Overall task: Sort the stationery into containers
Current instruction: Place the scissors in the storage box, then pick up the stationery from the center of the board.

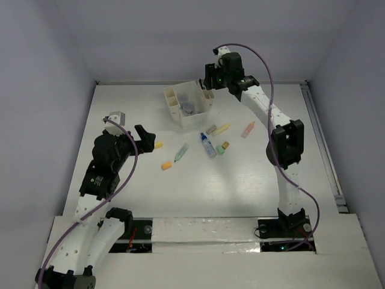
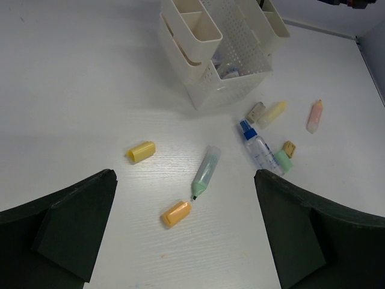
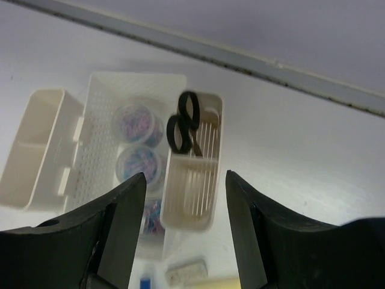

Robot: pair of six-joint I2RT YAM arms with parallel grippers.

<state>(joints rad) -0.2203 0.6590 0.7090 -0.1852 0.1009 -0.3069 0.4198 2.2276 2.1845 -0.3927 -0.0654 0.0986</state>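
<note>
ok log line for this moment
right fingers open above cream-white plastic organizer | black scissors in its slotted side compartment | left fingers open, empty

Top cam: high, behind, whole worktop (image 1: 252, 180). L wrist: low, oblique, toward organizer (image 2: 231, 90). R wrist: close above it, facing down. All 3 share organizer.

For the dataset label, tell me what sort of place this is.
Likely a robot lab test cell: a white table boxed in by plain walls, left arm and right arm bolted at its near edge, an organizer and loose stationery.
</note>
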